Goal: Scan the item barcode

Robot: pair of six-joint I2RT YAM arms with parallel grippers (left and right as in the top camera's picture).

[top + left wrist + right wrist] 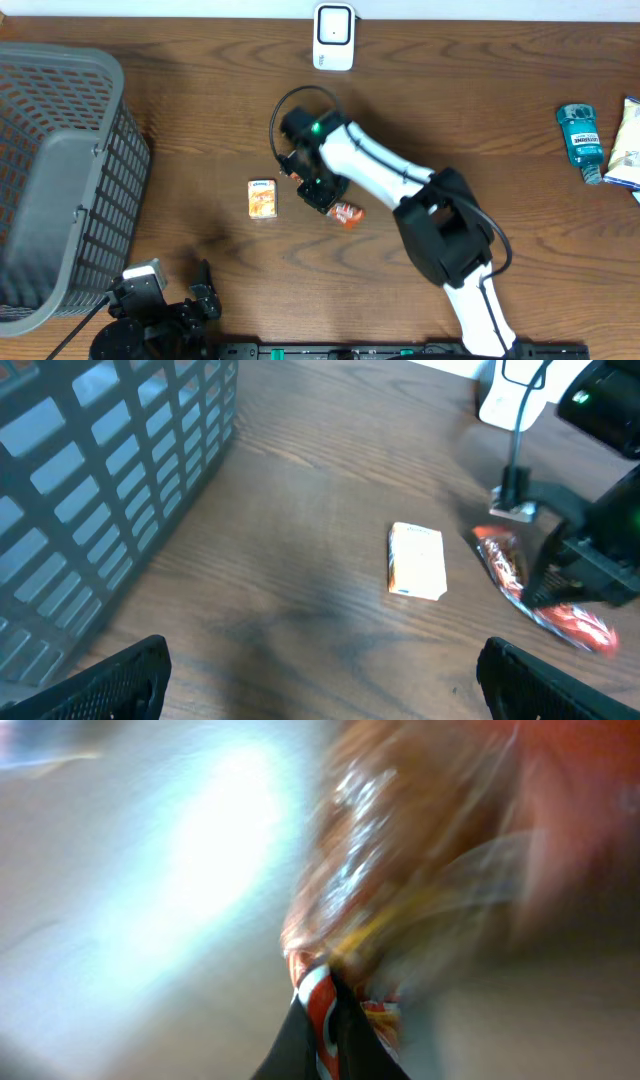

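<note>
Orange packet [347,213] pinched, half hidden under right hand [322,195]; wrist view blurred

White arm [375,165], black pincer [330,200], green light [316,127]

One basket [120,190], one scanner [333,36], one box [263,198], one red packet [348,214], one bottle [581,140], one bag [628,145].

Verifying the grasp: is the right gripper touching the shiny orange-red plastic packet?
Touching. Right wrist view: the right gripper is pinched shut on the shiny orange-red plastic packet, at its red-and-white edge.
</note>
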